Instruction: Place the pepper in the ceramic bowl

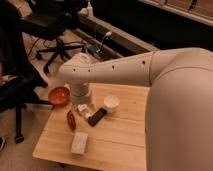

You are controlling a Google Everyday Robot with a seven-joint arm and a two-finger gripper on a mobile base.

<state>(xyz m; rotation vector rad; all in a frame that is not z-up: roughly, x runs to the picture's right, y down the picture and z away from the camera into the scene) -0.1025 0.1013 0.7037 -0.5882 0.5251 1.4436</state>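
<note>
Jaws apart, gripping nothing I can see; gripper (83, 110) points down mid-left, arm elbowed above, beside pepper (71, 120).

Warm, yellowish indoor light falls from above, brightest on the pale arm (120, 70) and the wooden bench (127, 137). The upper part of the frame sinks into near-black. The gripper (84, 109), left of centre well above the bench, sits in the arm's soft shadow. A faint sheen marks the ceramic bowl (60, 95).
</note>
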